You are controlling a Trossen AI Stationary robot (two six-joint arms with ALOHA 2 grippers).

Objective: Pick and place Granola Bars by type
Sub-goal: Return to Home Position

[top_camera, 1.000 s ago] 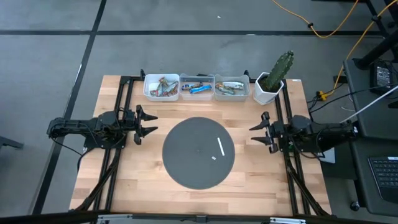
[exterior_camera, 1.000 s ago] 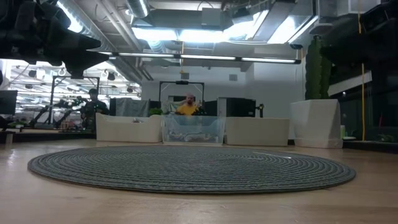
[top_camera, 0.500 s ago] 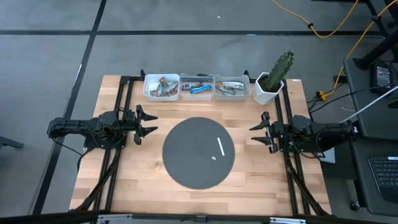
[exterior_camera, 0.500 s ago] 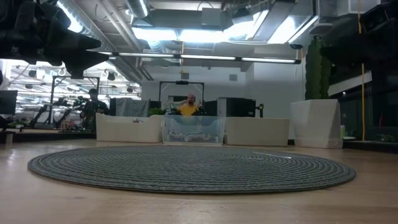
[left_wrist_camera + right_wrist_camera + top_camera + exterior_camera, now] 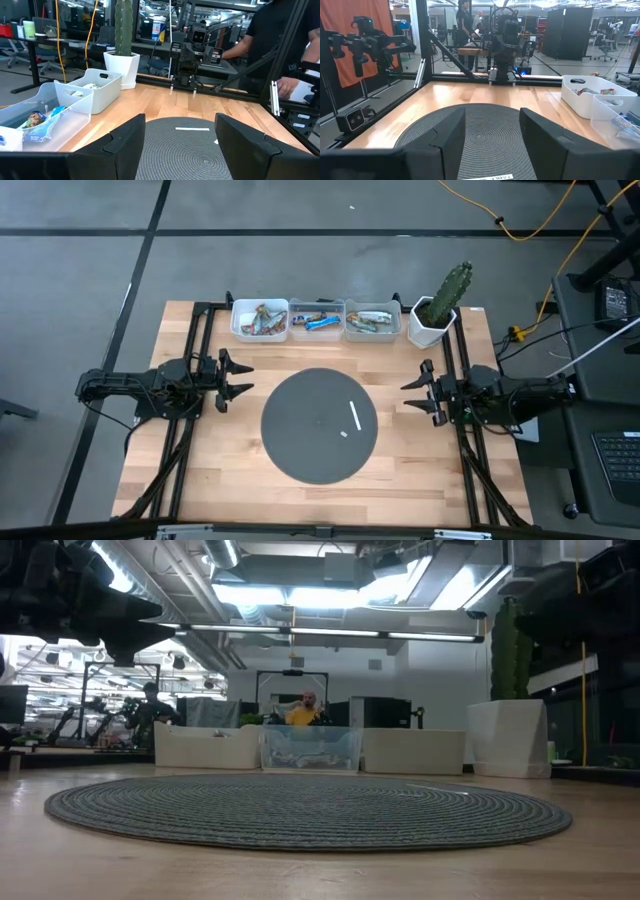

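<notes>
The granola bars lie in two white bins and a clear middle one along the far edge: red-brown ones in the left bin (image 5: pixel 260 320), blue and brown ones in the middle bin (image 5: pixel 317 320), silver-green ones in the right bin (image 5: pixel 372 321). My left gripper (image 5: pixel 243 377) hovers open at the left of the round grey mat (image 5: pixel 320 424). My right gripper (image 5: pixel 410 391) hovers open at the mat's right. Neither is near a bar. In the left wrist view a blue wrapper (image 5: pixel 47 121) shows in the nearest bin.
A thin white strip (image 5: pixel 355 416) and a small white scrap (image 5: pixel 343 434) lie on the mat. A potted cactus (image 5: pixel 440 305) stands at the far right corner. Black frame rails (image 5: pixel 190 345) run along both table sides. People show in the room behind.
</notes>
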